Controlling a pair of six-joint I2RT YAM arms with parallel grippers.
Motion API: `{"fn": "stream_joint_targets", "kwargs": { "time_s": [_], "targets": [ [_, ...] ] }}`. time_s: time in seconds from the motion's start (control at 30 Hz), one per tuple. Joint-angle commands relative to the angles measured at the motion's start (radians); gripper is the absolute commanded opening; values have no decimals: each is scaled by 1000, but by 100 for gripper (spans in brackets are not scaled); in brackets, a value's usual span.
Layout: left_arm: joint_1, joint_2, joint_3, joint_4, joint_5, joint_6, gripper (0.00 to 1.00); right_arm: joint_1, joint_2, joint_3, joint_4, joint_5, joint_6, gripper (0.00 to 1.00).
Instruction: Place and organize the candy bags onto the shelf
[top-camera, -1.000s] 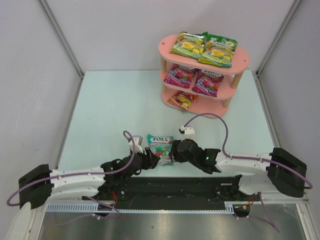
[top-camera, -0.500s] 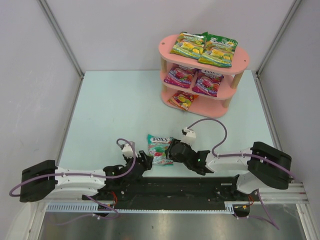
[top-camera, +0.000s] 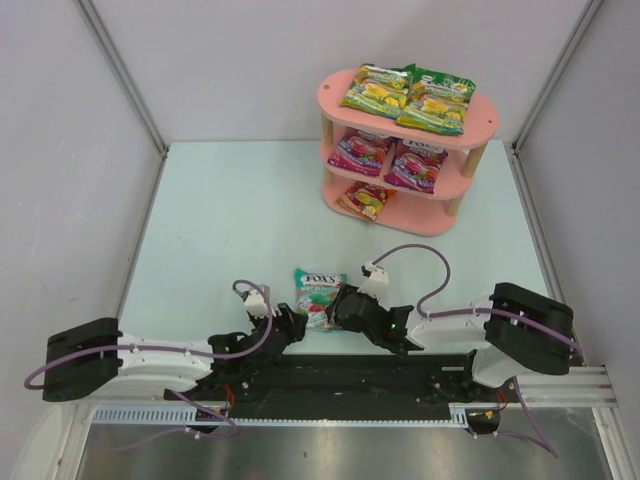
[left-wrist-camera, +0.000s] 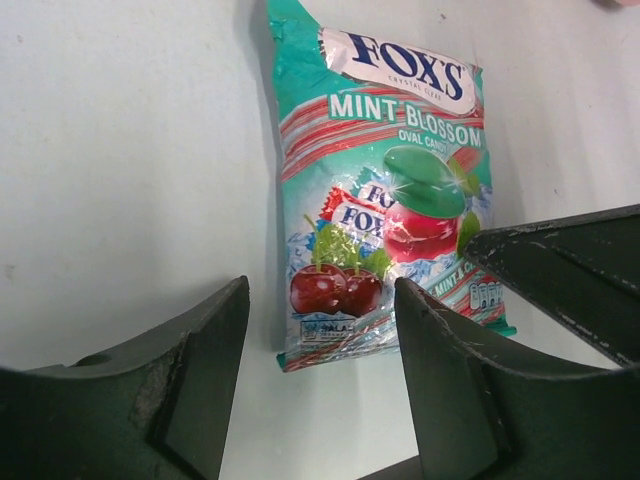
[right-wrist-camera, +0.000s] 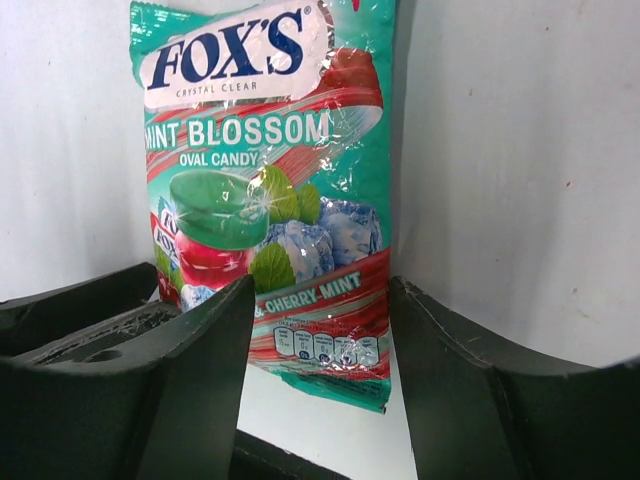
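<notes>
Left fingers (top-camera: 296, 324) spread, empty, pulled back from teal bag (top-camera: 320, 294) since one second ago. Bag flat on tabletop (top-camera: 220, 220), well short of shelf (top-camera: 482, 118). Right fingers (top-camera: 336, 312) spread, shifted left, at bag's near corner. Wrist views alone show finger gaps, "MINT BLOSSOM" print; top view alone, shelf.

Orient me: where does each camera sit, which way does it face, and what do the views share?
Top external: above and behind the arm bases, looking down toward the pink three-tier shelf; both arms show, left gripper and right gripper flanking the glossy teal candy bag.
Left wrist: low, facing away from the bases; its open fingers frame the bag, a right-gripper finger at right.
Right wrist: likewise; its open fingers frame the bag's bottom edge.
Shared: all three see that bag.
</notes>
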Motion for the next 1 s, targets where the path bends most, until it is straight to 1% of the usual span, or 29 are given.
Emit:
{"fn": "stream_joint_targets", "kwargs": {
  "time_s": [0.0,0.17,0.27,0.37,0.4,0.47,0.5,0.53,0.57,0.6,0.7,0.77,0.8,0.87,0.97],
  "targets": [
    [-13,72,16,74,37,0,65,28,-30,-3,-26,57,57,61],
    [-33,131,33,108,47,-7,64,40,-31,-5,-46,78,76,59],
    [-41,167,43,117,47,-14,61,54,-33,-6,-54,91,83,56],
    [-47,199,59,125,54,-9,55,60,-33,-6,-60,95,90,50],
    [-47,205,63,131,56,0,50,63,-34,-6,-60,98,91,50],
    [-52,222,77,133,60,6,46,66,-45,-6,-74,108,94,47],
    [-55,228,82,134,62,9,41,68,-50,-6,-78,111,97,48],
    [-56,234,88,136,65,11,39,71,-54,-8,-89,114,96,48],
    [-59,240,93,137,63,12,37,74,-63,-6,-95,117,97,50],
    [-61,242,93,142,66,14,33,77,-68,-8,-101,118,100,52],
    [-62,254,100,153,73,14,24,91,-85,-12,-131,132,116,56],
    [-64,263,109,153,79,14,21,101,-93,-28,-126,135,123,57],
    [-64,268,114,154,82,17,17,104,-94,-32,-121,135,126,57],
    [-65,274,125,154,86,20,16,106,-94,-42,-115,138,134,56],
    [-67,285,132,157,91,22,14,106,-94,-46,-103,144,131,52]
  ]
}}
